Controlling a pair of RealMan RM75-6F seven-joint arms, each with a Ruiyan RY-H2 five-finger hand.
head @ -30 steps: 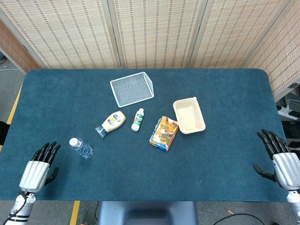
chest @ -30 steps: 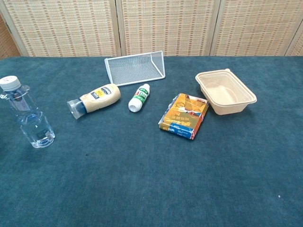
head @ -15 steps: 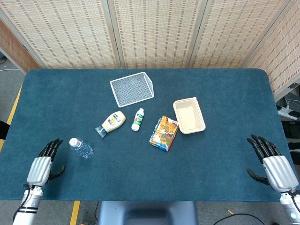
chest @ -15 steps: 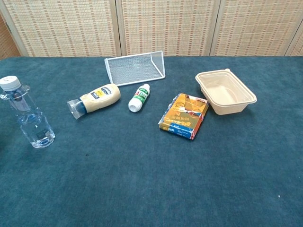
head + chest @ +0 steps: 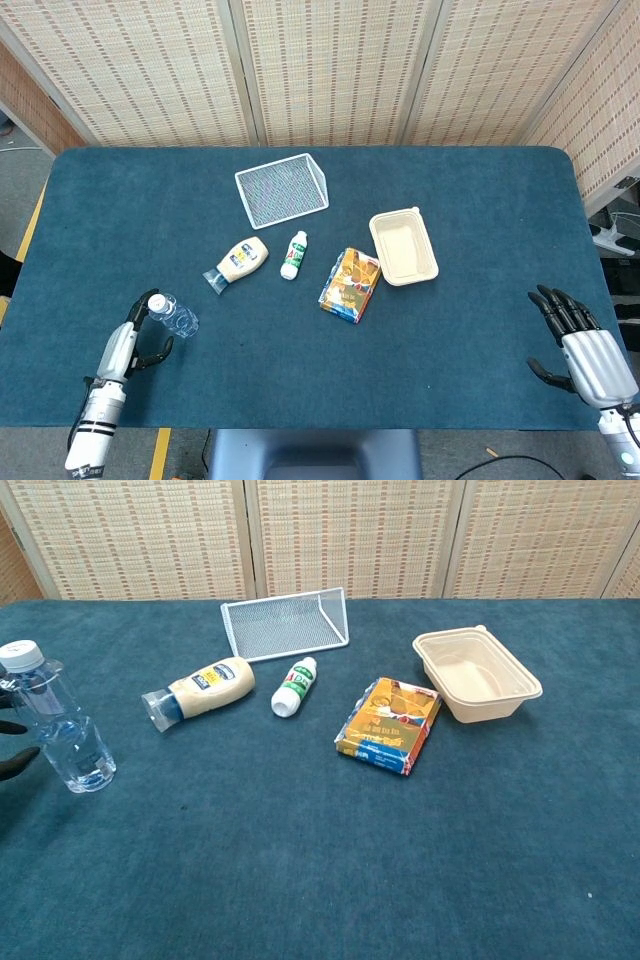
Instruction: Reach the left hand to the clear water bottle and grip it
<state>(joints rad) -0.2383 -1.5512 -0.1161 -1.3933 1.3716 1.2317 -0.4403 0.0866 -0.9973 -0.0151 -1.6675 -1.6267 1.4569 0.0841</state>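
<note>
Left hand (image 5: 137, 335) sits just beside the clear water bottle (image 5: 174, 315) near the front-left corner of the tabletop (image 5: 480, 230), its fingers spread and curved toward the bottle's cap end with nothing yet inside them; in the chest view only dark fingertips (image 5: 14, 763) show at the left edge, beside the bottle but not wrapped round it. So the reach looks close to finished, while the grip itself is not yet made: the fingers need to come round the bottle's body and close. The bottle stands upright with its white cap on (the chest view shows this plainly) and seems to hold only a little water at the bottom. Right hand (image 5: 585, 345) is held still above the front-right corner, fingers apart and holding nothing, well apart from everything else. Of the other containers, the beige tray (image 5: 403, 247) right of centre is empty, and the white wire basket (image 5: 282, 188) toward the back edge has nothing in it either. A mayonnaise bottle (image 5: 238, 263) and a small white bottle (image 5: 293, 255) lie on their sides near the middle, both capped.
</note>
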